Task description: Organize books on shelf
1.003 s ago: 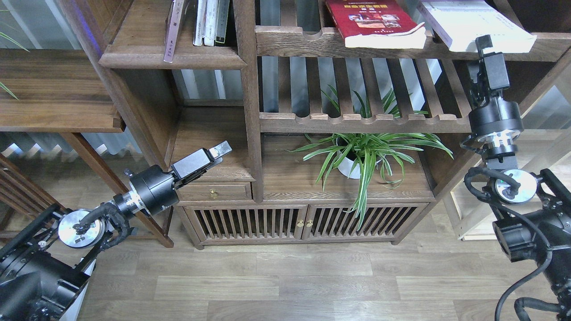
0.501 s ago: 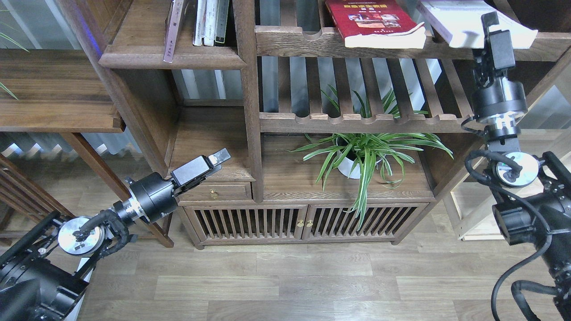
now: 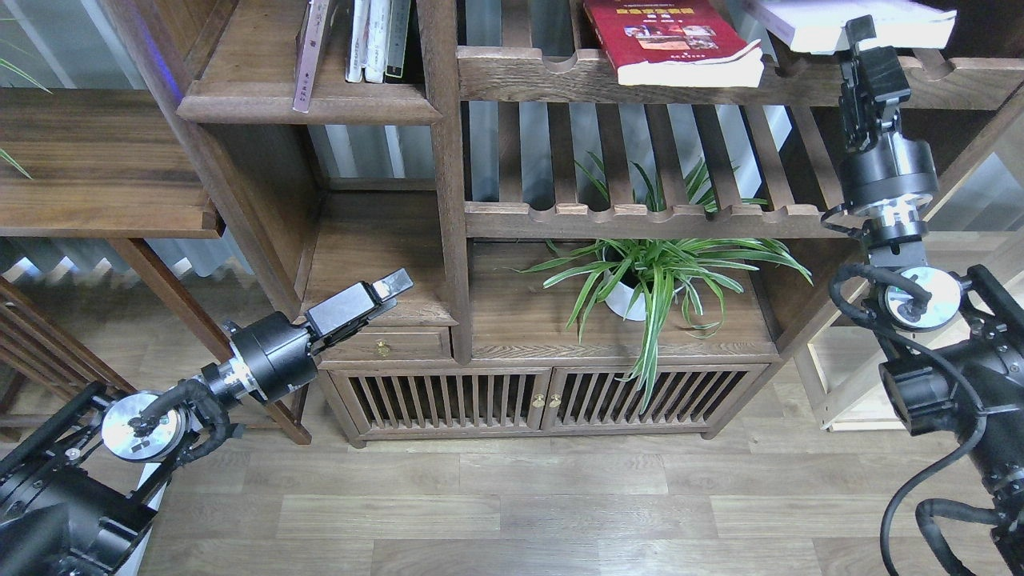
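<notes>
Two large paperbacks show at the top of the head view. Bright red book with yellow title and photos (image 3: 670, 40) lies flat on the slatted shelf with scalloped front rail (image 3: 560, 76), its pages overhanging the rail. Thick white-lavender book (image 3: 848, 22) sits tilted, near edge raised off the rail. Right gripper (image 3: 860, 36) reaches up to that raised edge; fingers pinch it. Left gripper (image 3: 394, 282) hangs low, in front of the small wooden drawer (image 3: 384, 346), fingers pressed together, holding nothing. Narrow solid dark-brown shelf board (image 3: 308, 104) at upper left carries thin upright books (image 3: 376, 40). Green potted plant (image 3: 652, 268) stands below.
</notes>
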Robot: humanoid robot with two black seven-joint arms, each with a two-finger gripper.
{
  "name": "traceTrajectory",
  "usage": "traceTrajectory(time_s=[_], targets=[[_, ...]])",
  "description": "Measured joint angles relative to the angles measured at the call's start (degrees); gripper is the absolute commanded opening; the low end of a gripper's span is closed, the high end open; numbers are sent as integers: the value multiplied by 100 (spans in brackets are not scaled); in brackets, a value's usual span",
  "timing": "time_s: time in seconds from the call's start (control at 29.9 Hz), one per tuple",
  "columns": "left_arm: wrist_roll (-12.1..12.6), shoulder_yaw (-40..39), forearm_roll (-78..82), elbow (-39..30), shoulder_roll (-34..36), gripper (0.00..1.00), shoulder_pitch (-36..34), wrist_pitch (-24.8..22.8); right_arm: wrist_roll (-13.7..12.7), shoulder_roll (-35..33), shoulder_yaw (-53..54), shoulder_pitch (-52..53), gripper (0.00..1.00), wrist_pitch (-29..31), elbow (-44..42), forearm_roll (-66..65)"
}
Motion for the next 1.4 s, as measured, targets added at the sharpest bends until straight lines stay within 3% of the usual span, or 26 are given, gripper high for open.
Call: traceTrajectory(time_s=[0.5, 0.57, 0.6, 0.77, 0.94, 1.4], targets=[[0, 70, 19, 11, -19, 98, 59, 0, -7, -356, 230, -799, 5, 12, 69, -25], [0, 82, 29, 19, -33, 98, 37, 0, -7, -372, 232, -961, 13, 12, 76, -26], [0, 89, 32, 21, -42, 98, 22, 0, -7, -374, 233, -1011, 28, 10, 75, -27], [0, 128, 58, 33, -56, 98, 0, 0, -6, -357, 233, -1050, 65, -2, 71, -56], [0, 149, 61, 65, -61, 98, 3, 0, 20, -317, 228, -689, 80, -84, 69, -60], [0, 184, 62, 76, -53, 98, 49, 0, 23, -78, 157, -313, 84, -385, 46, -44]])
